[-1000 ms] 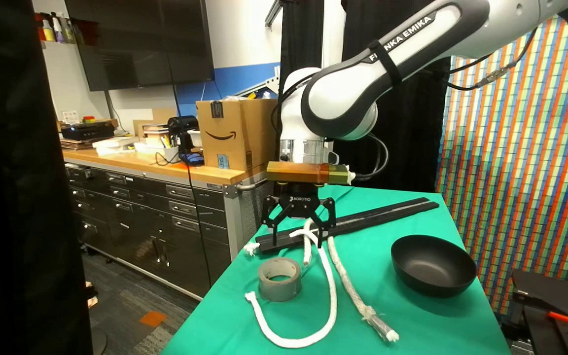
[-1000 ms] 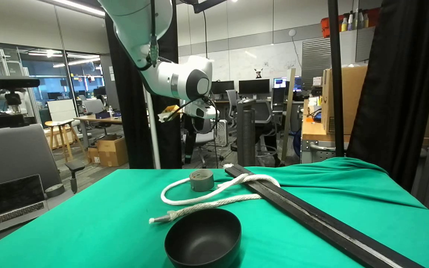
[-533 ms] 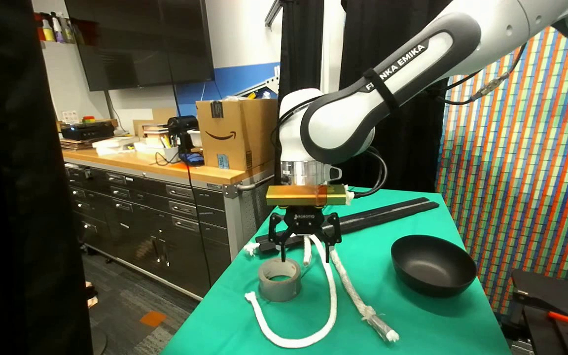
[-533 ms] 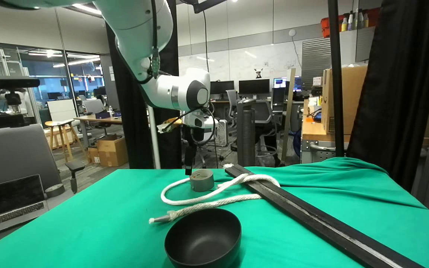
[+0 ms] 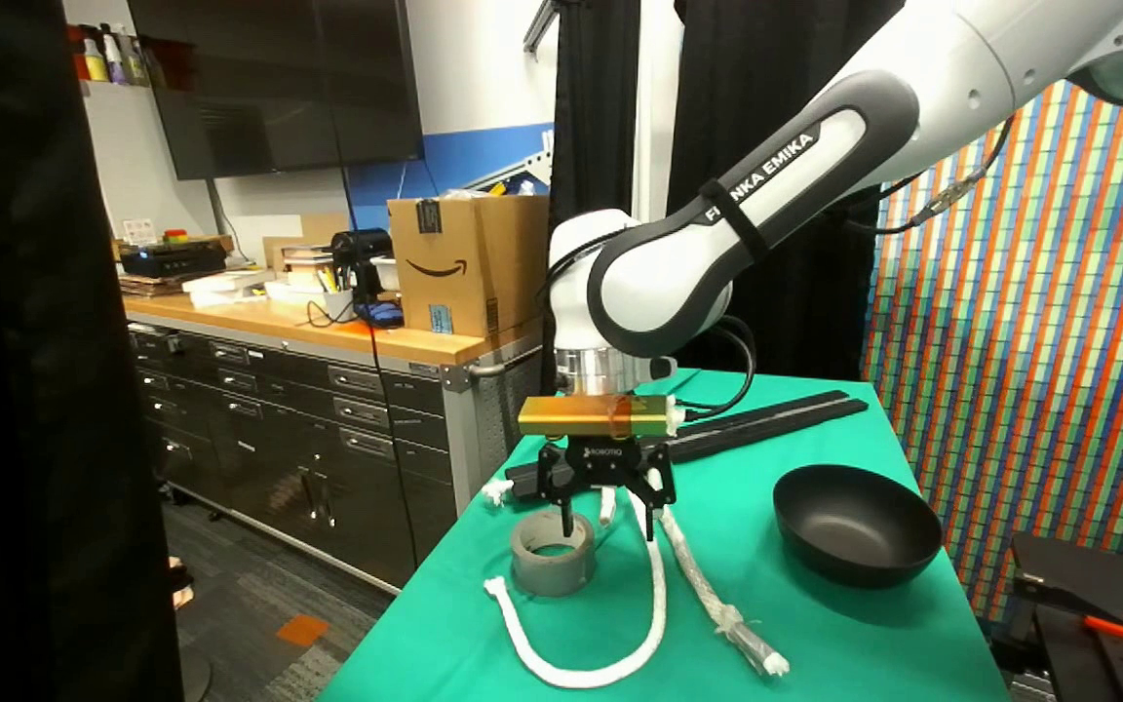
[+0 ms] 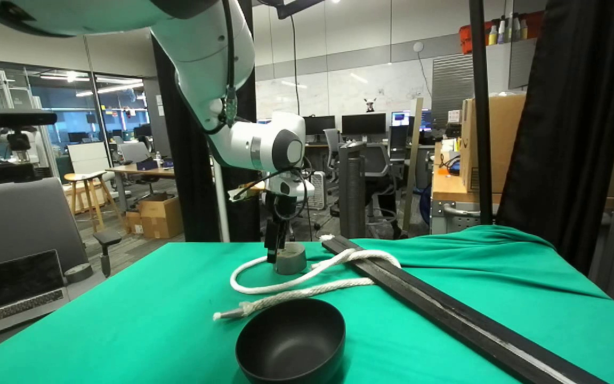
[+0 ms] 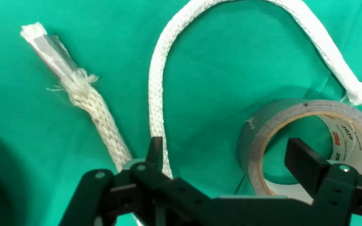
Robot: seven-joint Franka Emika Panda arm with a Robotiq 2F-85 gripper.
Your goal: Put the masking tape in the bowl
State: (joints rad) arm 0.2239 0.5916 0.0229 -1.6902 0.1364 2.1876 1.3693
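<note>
The masking tape is a grey roll lying flat on the green cloth. It also shows in an exterior view and in the wrist view. My gripper is open and empty, pointing down. In the wrist view one finger is over the roll's hollow centre and the other is outside it, over the white rope. The roll's wall lies between the fingers. I cannot tell whether the fingertip is inside the hole or just above. The black bowl stands apart, empty, also in an exterior view.
A white rope curves around the roll, and a thicker beige rope lies between roll and bowl. Black rods lie behind the gripper. The green table drops off near the roll. A laptop stands beyond the table.
My open gripper has come down from above the ropes to the roll. One finger now overlaps the roll's opening. The roll, ropes and bowl have not moved.
</note>
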